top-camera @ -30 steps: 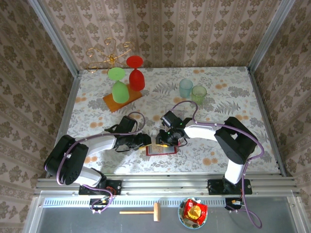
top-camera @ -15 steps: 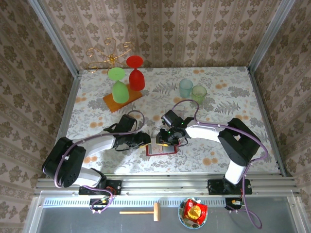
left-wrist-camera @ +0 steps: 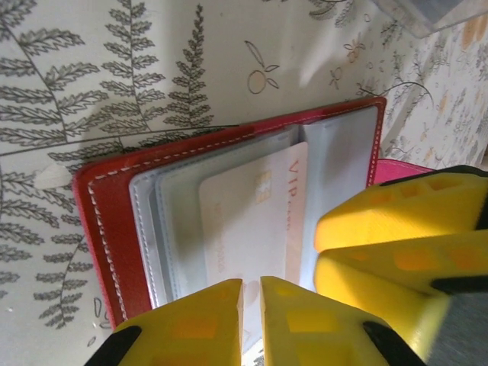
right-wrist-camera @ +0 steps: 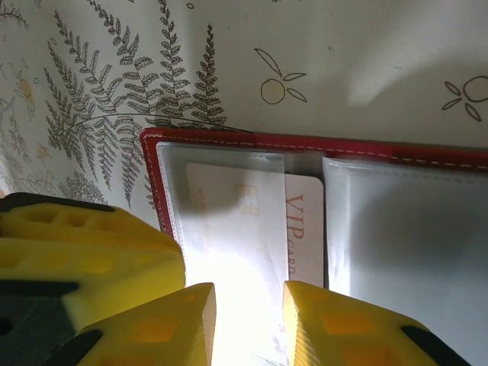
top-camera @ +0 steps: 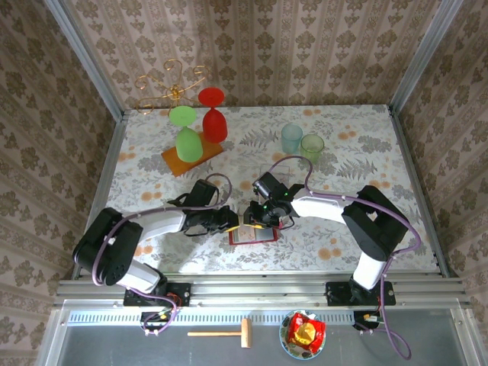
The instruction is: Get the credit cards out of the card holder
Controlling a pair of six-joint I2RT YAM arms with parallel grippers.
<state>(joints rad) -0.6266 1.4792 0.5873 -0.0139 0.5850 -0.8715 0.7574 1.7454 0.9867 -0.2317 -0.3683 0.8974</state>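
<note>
The red card holder (top-camera: 258,238) lies open on the floral table between both grippers. Its clear pockets face up in the left wrist view (left-wrist-camera: 99,229) and the right wrist view (right-wrist-camera: 152,175). A pale pinkish card (left-wrist-camera: 248,213) printed "VIP" sits in a pocket, its end (right-wrist-camera: 305,221) sticking out toward the spine. My left gripper (top-camera: 234,221) hovers at the holder's edge, its jaws (left-wrist-camera: 252,313) closed to a thin slit with nothing between them. My right gripper (top-camera: 257,218) stands open (right-wrist-camera: 248,320) over the card's pocket. No black or blue card is visible.
At the back left an orange board (top-camera: 192,158) carries a green glass (top-camera: 187,143) and a red glass (top-camera: 214,122), with a gold wire rack (top-camera: 171,85) behind. Two pale tumblers (top-camera: 291,139) (top-camera: 311,147) stand at the back right.
My left gripper has slid a little to the right, closer to the holder and the right gripper. The right gripper and the holder have barely moved.
</note>
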